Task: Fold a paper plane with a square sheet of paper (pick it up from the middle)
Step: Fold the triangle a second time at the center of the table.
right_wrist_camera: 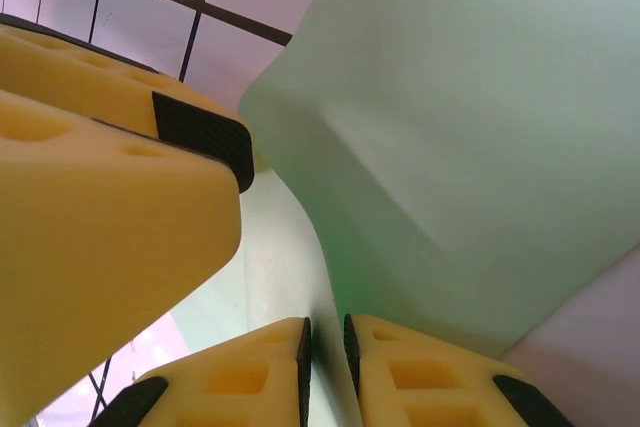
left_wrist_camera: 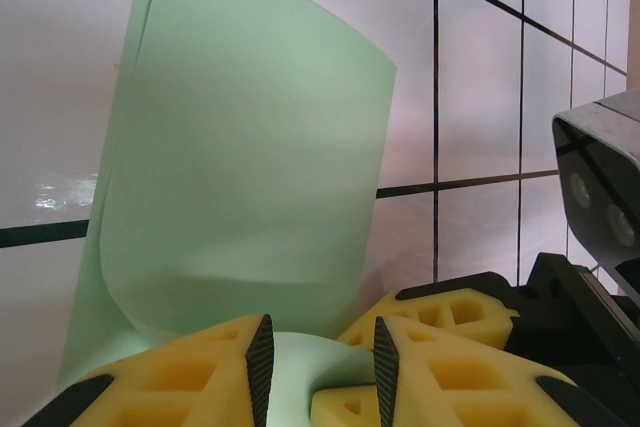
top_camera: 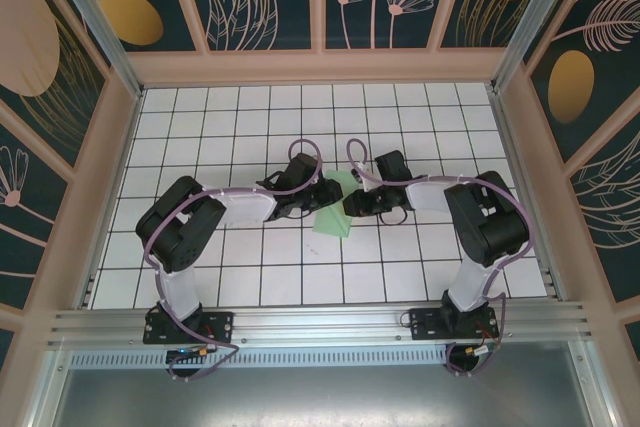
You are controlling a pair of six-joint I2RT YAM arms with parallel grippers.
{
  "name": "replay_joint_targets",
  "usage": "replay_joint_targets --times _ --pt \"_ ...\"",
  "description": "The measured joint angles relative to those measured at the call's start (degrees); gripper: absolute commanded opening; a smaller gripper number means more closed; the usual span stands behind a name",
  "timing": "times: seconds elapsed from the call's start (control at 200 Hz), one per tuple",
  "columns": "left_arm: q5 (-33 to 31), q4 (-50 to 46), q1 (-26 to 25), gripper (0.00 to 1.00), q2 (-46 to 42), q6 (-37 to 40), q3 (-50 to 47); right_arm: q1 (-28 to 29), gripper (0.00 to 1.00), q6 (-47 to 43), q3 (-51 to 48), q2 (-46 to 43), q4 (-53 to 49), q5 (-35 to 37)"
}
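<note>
The square sheet of paper (top_camera: 336, 217) is pale mint green and hangs curled between both grippers at the table's middle. In the left wrist view the sheet (left_wrist_camera: 250, 177) rises in a bent curve. My left gripper (left_wrist_camera: 318, 367) stands partly open, and a loose loop of paper lies in the gap. My right gripper (right_wrist_camera: 326, 362) is nearly closed around a folded edge of the sheet (right_wrist_camera: 480, 147). From above, the left gripper (top_camera: 322, 197) and the right gripper (top_camera: 350, 204) almost touch. The paper plane is not yet made.
The right gripper's yellow fingers (left_wrist_camera: 450, 312) and its wrist camera (left_wrist_camera: 605, 187) crowd the left wrist view. The left gripper's fingers (right_wrist_camera: 100, 207) loom at the right wrist view's left. The white gridded table (top_camera: 230, 117) is walled by a pink frame (top_camera: 320, 67).
</note>
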Motion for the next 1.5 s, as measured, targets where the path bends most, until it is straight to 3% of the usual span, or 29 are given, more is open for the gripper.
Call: replay_joint_targets --times 0.631,0.931,1.231,1.501 --pt "-0.4 0.0 0.0 0.33 0.8 -0.2 0.0 -1.7 0.29 2.0 -1.4 -2.9 0.5 -3.0" --pt "-0.4 0.0 0.0 0.34 1.0 -0.1 0.0 -1.8 0.09 3.0 -1.9 -3.2 1.1 -3.4" --pt "-0.4 -0.4 0.0 0.43 -0.1 0.7 0.0 -2.3 0.08 3.0 -1.5 -2.7 1.1 -3.4" --pt "-0.2 -0.4 0.0 0.36 -5.3 0.8 -3.3 -2.5 0.07 3.0 -1.2 -0.7 1.1 -3.4"
